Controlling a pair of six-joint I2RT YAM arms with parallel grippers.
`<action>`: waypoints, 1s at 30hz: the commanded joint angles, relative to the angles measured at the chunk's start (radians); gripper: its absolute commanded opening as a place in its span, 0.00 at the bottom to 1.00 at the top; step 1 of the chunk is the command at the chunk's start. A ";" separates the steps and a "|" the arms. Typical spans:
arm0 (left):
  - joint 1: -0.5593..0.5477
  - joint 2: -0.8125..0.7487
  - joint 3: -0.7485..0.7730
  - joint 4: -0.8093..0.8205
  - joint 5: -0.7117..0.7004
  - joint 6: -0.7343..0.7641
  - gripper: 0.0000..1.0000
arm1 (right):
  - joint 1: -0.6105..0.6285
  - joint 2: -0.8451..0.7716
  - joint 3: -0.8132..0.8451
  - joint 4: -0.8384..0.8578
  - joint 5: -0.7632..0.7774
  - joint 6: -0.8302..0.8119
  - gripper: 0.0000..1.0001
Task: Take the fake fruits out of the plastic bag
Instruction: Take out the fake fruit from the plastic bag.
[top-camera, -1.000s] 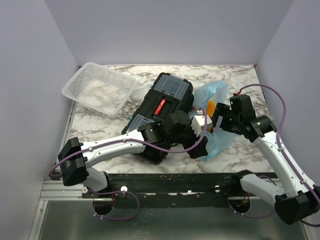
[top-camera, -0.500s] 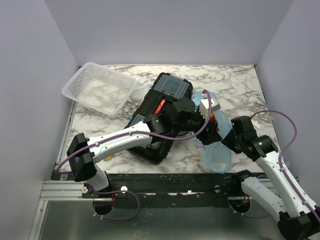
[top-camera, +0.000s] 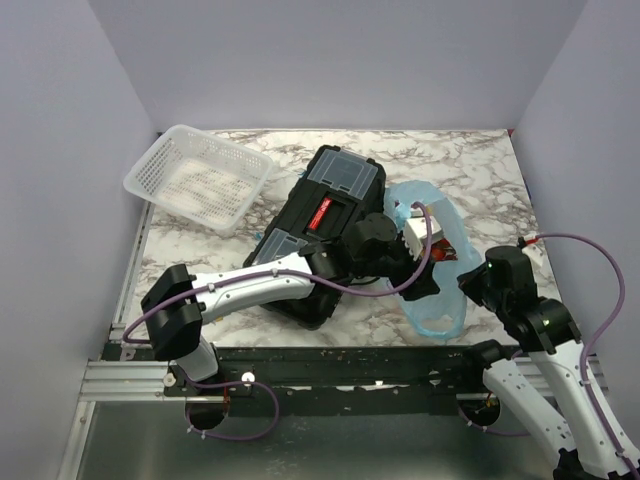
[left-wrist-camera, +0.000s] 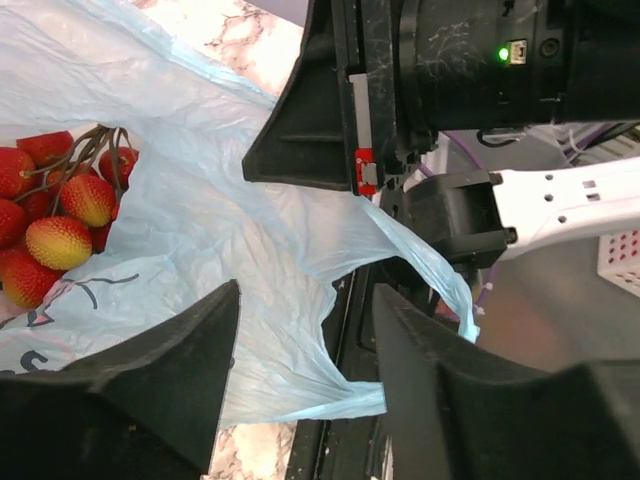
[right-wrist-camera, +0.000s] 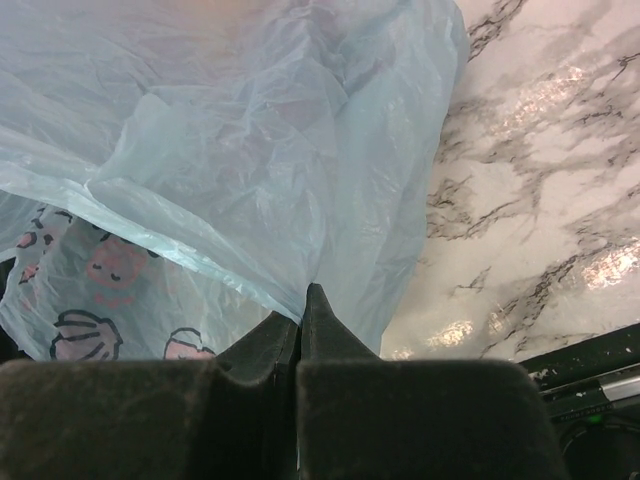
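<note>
Bag (top-camera: 441, 312) right of centre in the overhead view, light-blue crinkly plastic lying on the marble bench (top-camera: 470, 170), touching the right side of the black toolbox (top-camera: 330, 205). The white mesh basket (top-camera: 200, 178) sits well apart in the upper left, tipped up against the wall.

Over to the left wrist camera, and we see the left end effector (left-wrist-camera: 308, 295) spread wide. Its two black fingers (left-wrist-camera: 150, 385) rise from the bottom of the frame with open space between them and nothing gripped. Behind that gap lies a sheet of the pale film, printed with a cartoon line at the lower left. The fake fruits (left-wrist-camera: 55, 215) show at the left edge of this view: a bunch of red, yellow-tinged balls on a brown stem (left-wrist-camera: 95, 150), lying against the plastic. We can tell from here that no film covers them.

Now the right wrist camera, and the right end effector (right-wrist-camera: 300, 300) is pressed together at lower centre, pinching a fold of the plastic between its tips. The film fans out above the pinch and fills the left and top of the frame, pink cartoon prints showing at the lower left. Bare marble runs down the right side. In the left wrist view that same arm fills the top right, a green light glowing on it, with the plastic's edge drawn up toward it.
</note>
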 joint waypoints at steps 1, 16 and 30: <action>-0.027 0.046 -0.007 0.074 -0.145 0.081 0.52 | 0.001 0.009 0.006 -0.004 0.039 0.001 0.01; -0.019 0.278 0.116 0.113 -0.425 0.112 0.28 | 0.001 0.062 0.009 -0.056 0.021 0.024 0.01; 0.047 0.472 0.332 0.021 -0.257 0.067 0.30 | 0.001 0.031 0.010 -0.098 0.014 0.068 0.01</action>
